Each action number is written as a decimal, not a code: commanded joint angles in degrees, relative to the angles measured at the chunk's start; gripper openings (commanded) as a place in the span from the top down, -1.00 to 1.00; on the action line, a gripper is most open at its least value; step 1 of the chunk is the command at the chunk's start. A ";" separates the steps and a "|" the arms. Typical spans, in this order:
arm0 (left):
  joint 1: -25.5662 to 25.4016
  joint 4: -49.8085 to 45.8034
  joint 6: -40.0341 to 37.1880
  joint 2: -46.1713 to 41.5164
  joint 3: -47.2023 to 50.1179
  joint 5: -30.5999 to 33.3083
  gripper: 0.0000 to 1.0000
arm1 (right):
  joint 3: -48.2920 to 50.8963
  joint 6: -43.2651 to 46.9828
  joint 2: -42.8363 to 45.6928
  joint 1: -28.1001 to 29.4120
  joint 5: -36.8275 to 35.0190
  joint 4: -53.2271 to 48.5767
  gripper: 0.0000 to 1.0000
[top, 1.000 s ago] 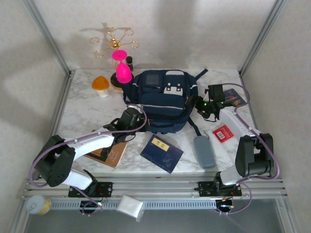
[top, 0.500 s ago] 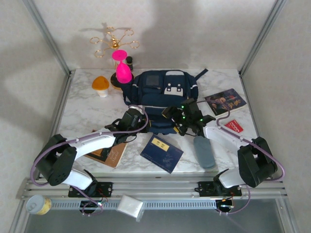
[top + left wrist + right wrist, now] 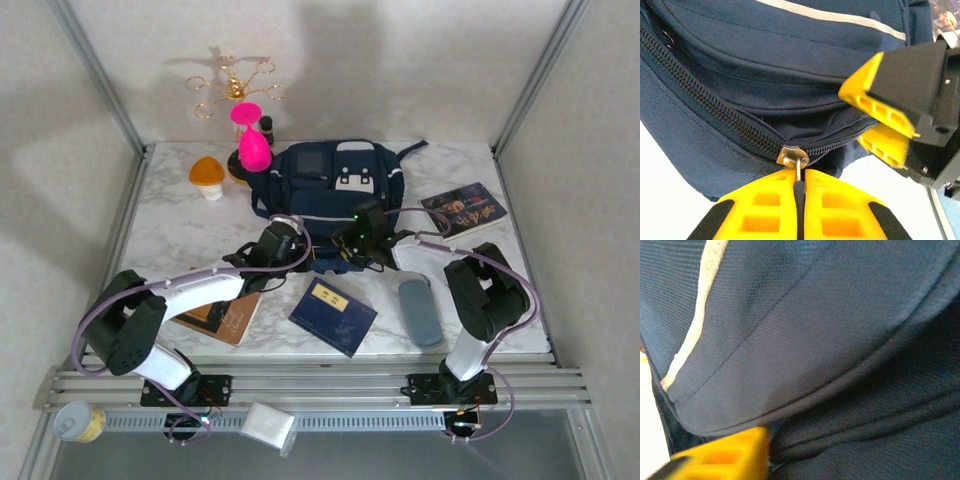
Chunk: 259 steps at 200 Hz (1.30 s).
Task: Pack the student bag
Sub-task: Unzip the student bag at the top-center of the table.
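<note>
The bag [image 3: 330, 195] lies at the middle back of the table [image 3: 170, 230], its near zip partly open. The left hand [image 3: 799, 182], pressed together, pinches the zip pull [image 3: 792, 156]. The right hand [image 3: 856, 117] nips the fabric lip of the bag's opening just beside it

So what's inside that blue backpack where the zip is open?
Through the gap in the backpack only dark blue lining folds show, no packed items. Deeper inside is covered by the bag's own fabric.
</note>
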<state>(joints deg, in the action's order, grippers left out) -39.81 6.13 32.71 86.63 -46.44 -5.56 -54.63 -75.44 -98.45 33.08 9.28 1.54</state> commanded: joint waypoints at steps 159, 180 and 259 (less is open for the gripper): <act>13.53 -6.88 -6.92 5.33 -10.20 12.85 1.00 | 6.82 16.14 18.42 -17.22 11.96 -0.87 1.00; 15.68 -5.95 -6.37 8.07 -13.04 14.47 1.00 | 6.79 17.08 18.74 -17.76 12.29 -3.26 1.00; 21.81 -3.79 -2.25 18.42 -21.21 13.76 1.00 | 6.55 20.44 19.91 -18.18 13.32 -5.85 1.00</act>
<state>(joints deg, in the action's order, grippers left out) -24.77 2.35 27.20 102.76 -64.99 -4.93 -47.99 -59.35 -81.30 17.43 23.22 0.80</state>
